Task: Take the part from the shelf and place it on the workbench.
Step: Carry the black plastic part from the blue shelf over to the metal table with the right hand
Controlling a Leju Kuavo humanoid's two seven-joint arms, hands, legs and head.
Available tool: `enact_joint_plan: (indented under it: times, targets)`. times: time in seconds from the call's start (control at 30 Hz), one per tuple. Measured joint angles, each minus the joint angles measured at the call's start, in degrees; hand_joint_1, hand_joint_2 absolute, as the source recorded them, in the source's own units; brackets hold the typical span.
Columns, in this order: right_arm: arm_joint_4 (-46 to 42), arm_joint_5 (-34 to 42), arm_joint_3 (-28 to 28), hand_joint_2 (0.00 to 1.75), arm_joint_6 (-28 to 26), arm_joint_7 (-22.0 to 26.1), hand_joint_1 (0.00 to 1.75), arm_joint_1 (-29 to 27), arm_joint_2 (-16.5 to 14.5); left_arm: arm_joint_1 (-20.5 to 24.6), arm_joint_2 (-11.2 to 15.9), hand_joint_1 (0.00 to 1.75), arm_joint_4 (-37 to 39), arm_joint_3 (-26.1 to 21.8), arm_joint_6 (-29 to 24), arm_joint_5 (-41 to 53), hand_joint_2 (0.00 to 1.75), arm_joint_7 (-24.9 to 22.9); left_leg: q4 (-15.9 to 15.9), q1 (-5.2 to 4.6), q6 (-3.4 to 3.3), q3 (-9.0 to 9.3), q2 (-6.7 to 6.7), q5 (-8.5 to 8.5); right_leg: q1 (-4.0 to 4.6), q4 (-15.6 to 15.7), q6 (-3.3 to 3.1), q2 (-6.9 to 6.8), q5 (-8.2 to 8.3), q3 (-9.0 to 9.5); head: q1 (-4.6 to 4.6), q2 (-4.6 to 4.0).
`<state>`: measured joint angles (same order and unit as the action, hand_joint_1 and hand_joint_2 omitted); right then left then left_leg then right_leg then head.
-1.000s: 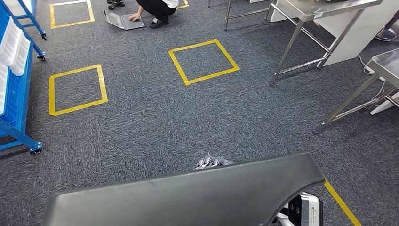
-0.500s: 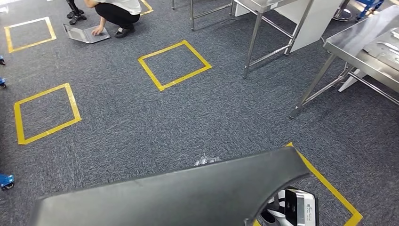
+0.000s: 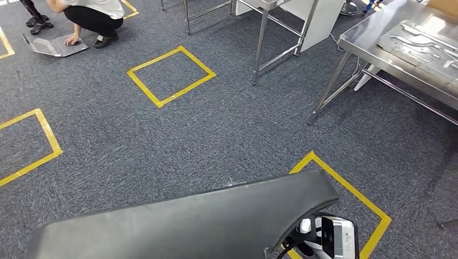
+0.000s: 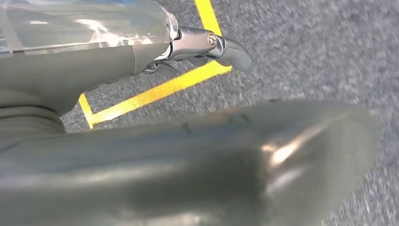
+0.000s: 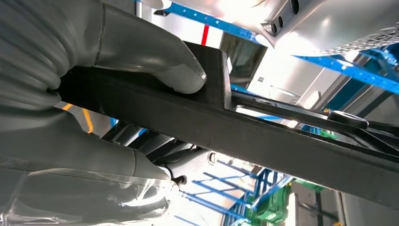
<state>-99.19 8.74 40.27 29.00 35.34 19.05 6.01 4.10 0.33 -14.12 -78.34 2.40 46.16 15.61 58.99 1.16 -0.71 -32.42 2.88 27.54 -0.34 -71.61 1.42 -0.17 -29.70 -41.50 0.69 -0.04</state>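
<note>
A grey carpeted floor [image 3: 216,129] marked with yellow tape squares [image 3: 170,75] stretches ahead of the robot, with a steel worktop [image 3: 378,40] at upper right already carrying flat metal pieces. A person [image 3: 92,13] crouches by a laptop [image 3: 54,46] on the floor at the far left.

The task's thing, a long dark panel [image 3: 178,226], lies crosswise low in the head view, carried off the shelf and not yet at the worktop, which stands well apart from it. It is borne flat and wide, by the right hand alone.

In the right wrist view the right hand [image 5: 70,94] clamps the panel's edge, thumb pressed on one face and fingers [image 5: 84,160] curled under the other.

In the left wrist view the left hand [image 4: 117,52] hangs open and empty over the floor; it does not support the part.
</note>
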Motion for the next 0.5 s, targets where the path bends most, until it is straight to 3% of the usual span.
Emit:
enact_joint_plan:
  times: [0.07, 0.1, 0.17, 0.23, 0.3, 0.37, 0.4, 0.43, 0.47, 0.5]
  targets:
    - [0.0, 0.2, 0.1, 1.75, 0.0, -0.1, 1.75, 0.4, 0.0, 0.1, -0.1, 0.0, 0.0, 0.0, 0.0, -0.1, 0.0, 0.0, 0.0, -0.21, 0.27, 0.72, 1.07, 0.49, 0.54, 8.0, -0.92, -1.94, 3.46, 4.1, -0.02, 0.0]
    - [0.0, 0.4, 0.1, 1.75, -0.1, -0.1, 1.75, 0.7, 0.0, 0.1, -0.1, 0.0, 0.0, 0.0, -0.1, -0.1, 0.0, -0.1, -0.1, -0.29, 0.49, 0.99, 1.54, 0.68, 0.89, 10.7, -1.44, -2.86, 4.23, 5.49, 0.0, 0.0]
    - [0.1, 0.8, 0.1, 1.75, -0.3, -0.3, 1.75, 1.3, 0.0, 0.2, -0.3, 0.0, 0.0, -0.1, -0.2, -0.3, 0.0, -0.3, -0.4, -0.4, 1.02, 1.39, 2.59, 0.94, 1.44, 12.3, -2.2, -3.24, 4.09, 6.12, 0.0, 0.0]
    - [0.1, 1.1, 0.1, 1.75, -0.5, -0.3, 1.75, 1.4, 0.0, 0.4, -0.3, 0.0, 0.0, -0.1, -0.2, -0.5, 0.0, -0.3, -0.6, -0.4, 1.6, 2.03, 2.93, 1.27, 1.23, 13.0, -2.66, -1.89, 4.37, 6.56, -0.02, 0.0]
    - [0.1, 1.3, 0.1, 1.75, -0.8, -0.3, 1.75, 1.6, 0.0, 0.4, -0.4, 0.0, 0.0, -0.2, -0.3, -0.6, 0.0, -0.4, 1.6, -0.28, 1.97, 1.42, 0.55, 2.82, 0.71, 14.1, -3.11, -0.75, 4.73, 7.42, -0.08, 0.0]
    - [0.2, 1.5, 0.2, 1.75, -1.1, -0.1, 1.75, 1.6, 0.0, 0.3, -0.4, 0.0, 0.0, -0.3, -0.5, -0.8, 0.0, -0.4, 8.3, -0.09, 2.14, -2.05, -1.98, 5.94, 0.51, 14.4, -3.4, 0.42, 4.78, 7.73, -0.15, 0.0]
    - [0.3, 1.4, 0.2, 1.75, -1.4, -0.1, 1.75, 1.5, 0.0, 0.1, -0.4, 0.0, 0.0, -0.4, -0.6, -0.8, 0.0, -0.4, 11.9, -0.06, 2.24, -4.16, -2.34, 7.17, 0.53, 14.3, -3.48, 1.13, 4.73, 7.71, -0.17, 0.0]
    - [0.4, 1.3, 0.3, 1.75, -1.5, 0.0, 1.75, 1.3, 0.0, 0.0, -0.4, 0.0, 0.0, -0.5, -0.7, -0.9, 0.0, -0.4, 14.1, -0.05, 2.34, -5.68, -2.41, 7.38, 0.55, 14.2, -3.48, 1.94, 4.65, 7.71, -0.18, 0.0]
    - [0.6, 1.1, 0.3, 1.75, -1.7, 0.1, 1.75, 1.1, 0.0, -0.2, -0.4, 0.0, 0.0, -0.5, -0.7, -0.8, 0.0, -0.5, 14.2, -0.02, 2.43, -6.23, -2.45, 6.41, 0.53, 14.1, -3.42, 2.75, 4.54, 7.71, -0.18, 0.0]
    - [0.7, 0.8, 0.4, 1.75, -1.9, 0.2, 1.75, 1.0, 0.0, -0.2, -0.4, 0.0, 0.0, -0.6, -0.7, -0.7, 0.0, -0.5, 12.2, 0.04, 2.49, -5.71, -2.61, 4.44, 0.46, 13.8, -3.27, 3.56, 4.39, 7.73, -0.18, 0.0]
